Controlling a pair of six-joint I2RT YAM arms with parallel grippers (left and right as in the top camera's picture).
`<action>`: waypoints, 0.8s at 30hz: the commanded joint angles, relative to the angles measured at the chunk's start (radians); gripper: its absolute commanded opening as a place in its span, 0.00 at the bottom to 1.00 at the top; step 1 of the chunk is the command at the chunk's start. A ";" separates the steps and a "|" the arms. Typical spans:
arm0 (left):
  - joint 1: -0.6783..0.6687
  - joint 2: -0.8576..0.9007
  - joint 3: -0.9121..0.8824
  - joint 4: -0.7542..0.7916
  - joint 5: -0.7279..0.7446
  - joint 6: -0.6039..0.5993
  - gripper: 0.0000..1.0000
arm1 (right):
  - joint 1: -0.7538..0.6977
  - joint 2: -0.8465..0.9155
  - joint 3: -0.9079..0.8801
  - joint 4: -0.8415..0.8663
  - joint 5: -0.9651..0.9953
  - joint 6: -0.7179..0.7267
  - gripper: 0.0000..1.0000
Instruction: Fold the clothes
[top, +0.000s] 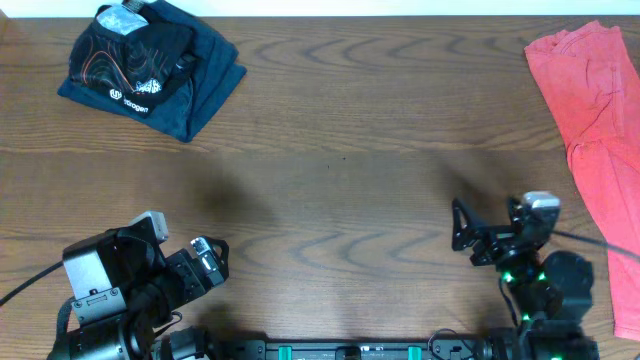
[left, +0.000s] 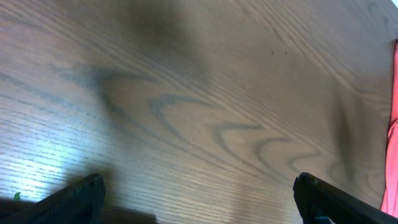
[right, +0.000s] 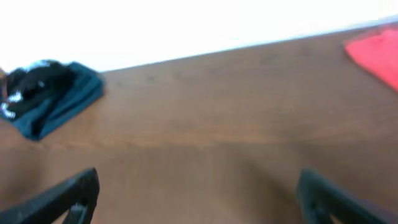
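Overhead, both my arms sit at the near edge of the table (top: 340, 150). My left gripper (top: 212, 262) and right gripper (top: 462, 232) each stand with jaws spread wide, holding nothing. The jersey (top: 135, 62) lies well apart from them at the far left corner. It is a compact black bundle with orange contour lines and white logos, resting on a dark blue garment (top: 215, 85). A coral-red garment (top: 600, 130) lies along the right edge. I judge the fold about done; any tidying calls for a long reach across. My left wrist view shows only bare wood between my fingers. My right wrist view, blurred, shows the jersey dark at far left.
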 joint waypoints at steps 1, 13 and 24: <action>0.001 0.001 0.000 -0.001 0.006 0.008 0.98 | 0.029 -0.061 -0.098 0.109 0.004 -0.067 0.99; 0.001 0.001 0.000 -0.001 0.006 0.008 0.98 | 0.030 -0.180 -0.255 0.268 0.105 -0.142 0.99; 0.001 0.001 0.000 -0.001 0.006 0.008 0.98 | 0.030 -0.262 -0.294 0.267 0.105 -0.303 0.99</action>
